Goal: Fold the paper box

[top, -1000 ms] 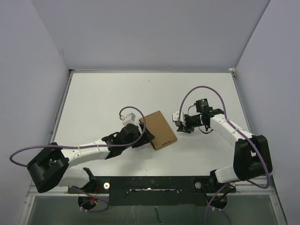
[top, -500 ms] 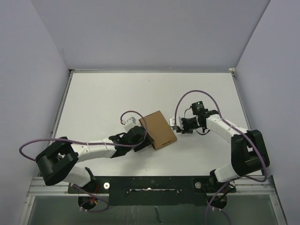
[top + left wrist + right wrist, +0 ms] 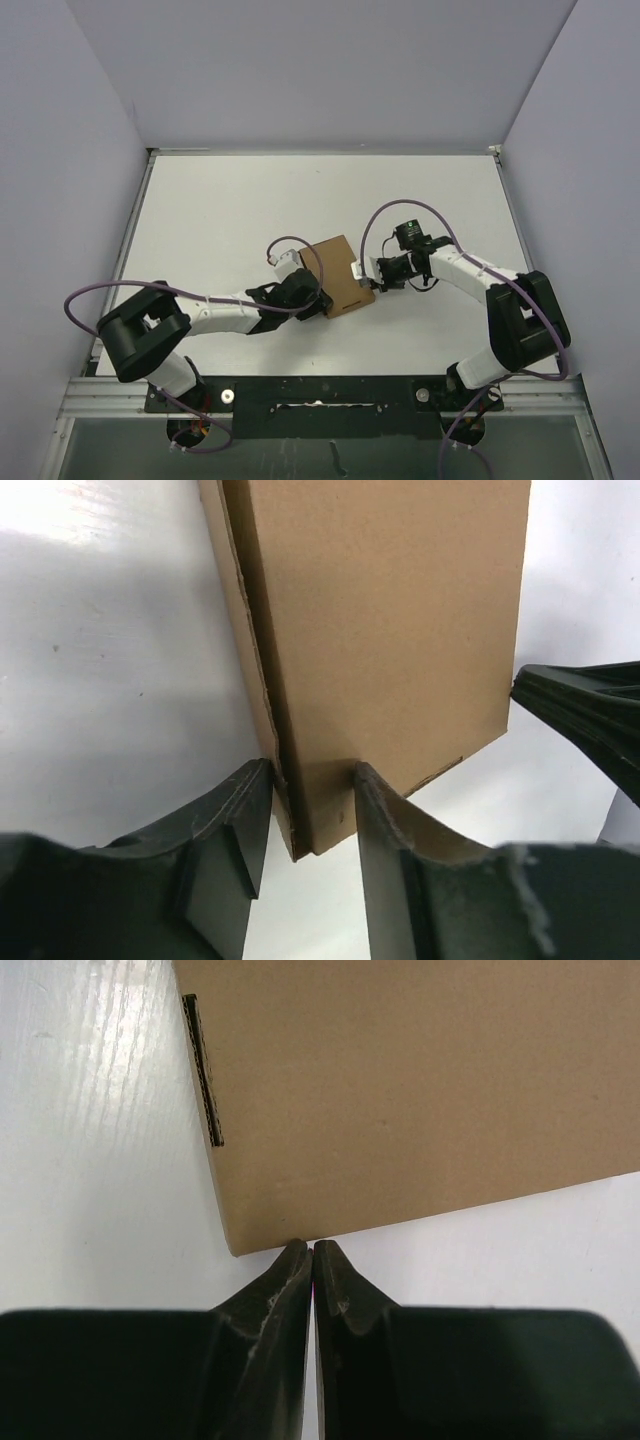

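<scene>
The paper box [image 3: 338, 271] is a flat brown cardboard box lying on the white table [image 3: 220, 210] between the two arms. My left gripper [image 3: 312, 296] is at the box's near left corner. In the left wrist view, that corner of the box [image 3: 390, 620] sits between my fingers [image 3: 245, 820], and both tips touch it, so the left gripper [image 3: 310, 780] is shut on it. My right gripper [image 3: 362, 271] is shut with nothing in it. Its tips [image 3: 312, 1248] press against the right edge of the box [image 3: 420, 1090], close to a corner. A narrow slot [image 3: 203, 1070] is cut near the box's front edge.
Pale walls enclose the table on the left, back and right. Purple cables [image 3: 290, 245] loop above both wrists. The right gripper's dark body [image 3: 590, 715] shows beyond the box in the left wrist view. The arm bases stand on the black rail [image 3: 320, 390] at the near edge.
My left gripper came down onto the box's near left corner and narrowed around it. My right gripper moved left to the box's right edge and shut.
</scene>
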Action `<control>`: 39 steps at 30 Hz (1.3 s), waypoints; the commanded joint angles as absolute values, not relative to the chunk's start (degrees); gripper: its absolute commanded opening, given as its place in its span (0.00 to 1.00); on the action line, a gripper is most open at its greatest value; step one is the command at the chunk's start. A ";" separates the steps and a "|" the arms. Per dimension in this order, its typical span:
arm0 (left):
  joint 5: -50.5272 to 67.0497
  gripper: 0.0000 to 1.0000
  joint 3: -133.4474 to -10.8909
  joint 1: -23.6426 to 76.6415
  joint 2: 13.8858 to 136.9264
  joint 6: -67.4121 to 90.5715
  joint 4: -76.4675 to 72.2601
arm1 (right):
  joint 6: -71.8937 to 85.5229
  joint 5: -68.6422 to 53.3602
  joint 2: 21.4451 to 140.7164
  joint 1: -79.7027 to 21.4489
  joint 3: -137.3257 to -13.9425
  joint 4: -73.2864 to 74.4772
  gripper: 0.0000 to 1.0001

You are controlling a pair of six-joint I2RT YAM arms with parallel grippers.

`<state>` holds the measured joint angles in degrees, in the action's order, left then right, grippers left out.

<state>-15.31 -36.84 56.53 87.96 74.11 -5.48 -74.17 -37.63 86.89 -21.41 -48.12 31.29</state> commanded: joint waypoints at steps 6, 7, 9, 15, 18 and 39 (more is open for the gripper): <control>-12.78 0.13 -40.43 57.37 90.71 71.68 -9.70 | -72.76 -37.84 86.66 -25.04 -49.21 29.97 0.06; -12.79 0.12 -40.57 57.51 90.57 71.52 -9.35 | -72.45 -37.75 86.72 -24.96 -49.22 29.90 0.06; -13.36 0.09 -40.77 57.77 90.06 70.98 -8.41 | -71.55 -37.73 86.70 -24.64 -49.42 29.82 0.06; -15.08 0.28 -40.31 57.56 86.58 66.11 -4.85 | -67.90 -38.73 86.32 -21.89 -50.10 28.87 0.06; -16.17 0.47 -39.06 55.86 82.93 62.70 -3.66 | -67.19 -38.91 86.48 -21.00 -50.30 28.82 0.07; 3.97 0.64 -42.60 29.75 90.14 46.33 -14.86 | -65.58 -34.91 98.59 -20.40 -63.47 27.84 0.10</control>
<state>0.27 -38.59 30.26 85.73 48.12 -8.47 -64.42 -36.64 94.30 -19.62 -58.70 28.64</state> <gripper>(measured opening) 0.646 0.118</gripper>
